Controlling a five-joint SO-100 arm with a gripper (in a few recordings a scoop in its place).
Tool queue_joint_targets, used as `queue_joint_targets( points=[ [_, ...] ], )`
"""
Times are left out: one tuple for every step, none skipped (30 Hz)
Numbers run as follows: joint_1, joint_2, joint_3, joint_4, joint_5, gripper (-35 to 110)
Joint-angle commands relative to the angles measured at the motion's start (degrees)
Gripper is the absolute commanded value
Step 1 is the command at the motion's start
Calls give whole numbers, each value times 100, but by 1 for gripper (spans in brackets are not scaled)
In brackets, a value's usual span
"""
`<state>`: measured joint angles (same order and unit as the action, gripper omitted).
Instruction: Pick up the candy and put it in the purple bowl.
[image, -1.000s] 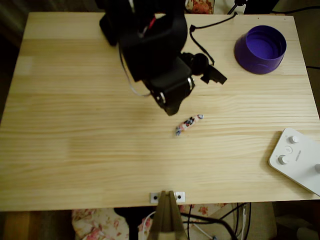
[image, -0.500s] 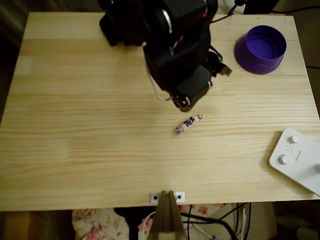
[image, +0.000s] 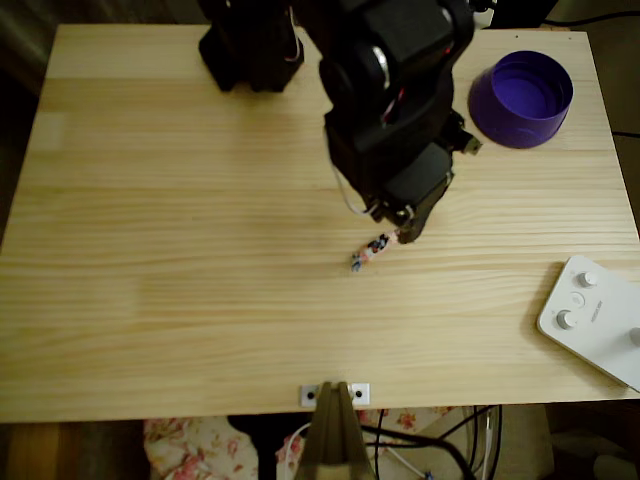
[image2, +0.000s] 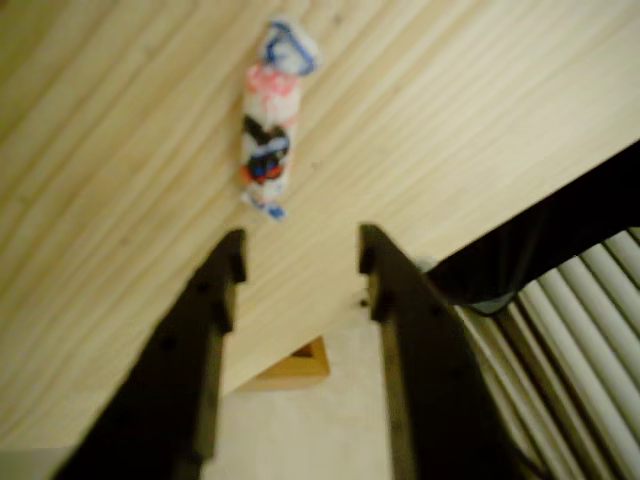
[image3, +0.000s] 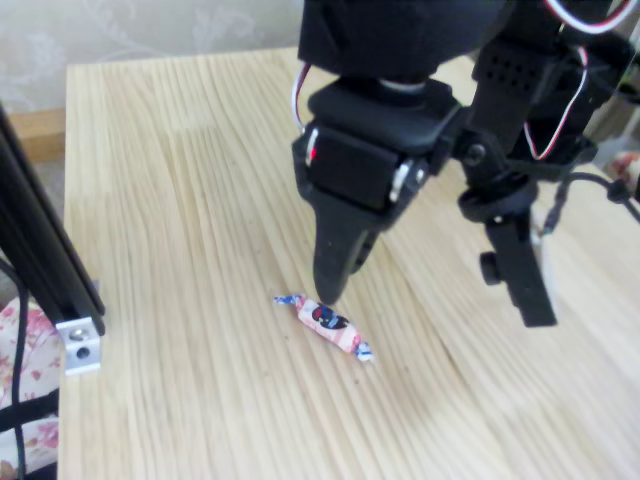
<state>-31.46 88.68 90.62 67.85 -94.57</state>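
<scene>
Overhead view: candy (image: 370, 251) lies on the table (image: 150, 250) a little right of centre, nearer the front edge than the bowl is. Gripper (image: 405, 228) hangs over the candy's right end; the black arm (image: 390, 90) covers that end, so contact cannot be judged. Purple bowl (image: 521, 98) sits at the far right corner, well apart from the candy and empty as far as its inside shows. White device with knobs (image: 595, 320) is cut off at the front right edge.

Wrist view: jaws spread, nothing between them. Candy (image2: 272, 115) lies just beyond the fingertips (image2: 232, 262), roughly in line with the gap. Picture is soft; wrapper detail blurs.

Fixed view: one finger points down just above the candy (image3: 326, 322), the other stands off to the right, so the gripper (image3: 430, 300) is clearly apart. Bowl is outside this frame.

Progress, as judged: approach nearly complete; grasp, lift, carry and drop into the bowl all remain.
</scene>
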Motion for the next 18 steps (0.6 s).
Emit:
queue_joint_targets(
  points=[
    [-211,9,-615,70,70,15],
    [-229,-70,-686,70,105,15],
    [-229,-141,-756,62,123,15],
    [-229,-202,-809,62,132,15],
    [-229,-264,-853,62,141,15],
    [-220,-325,-888,53,132,15],
    [-202,-378,-914,53,123,15],
    [-185,-431,-940,70,114,15],
    [-167,-483,-976,97,97,15],
    [-141,-536,-1002,114,70,15],
    [-97,-580,-1011,141,35,15],
    [-53,-624,-1011,158,-9,15],
    [-9,-642,-1002,176,-44,15],
    [44,-659,-984,185,-70,15],
    [88,-668,-949,193,-105,15],
    [132,-686,-923,202,-132,15],
    [167,-703,-905,220,-176,15],
    [202,-738,-905,229,-193,15]
  ],
)
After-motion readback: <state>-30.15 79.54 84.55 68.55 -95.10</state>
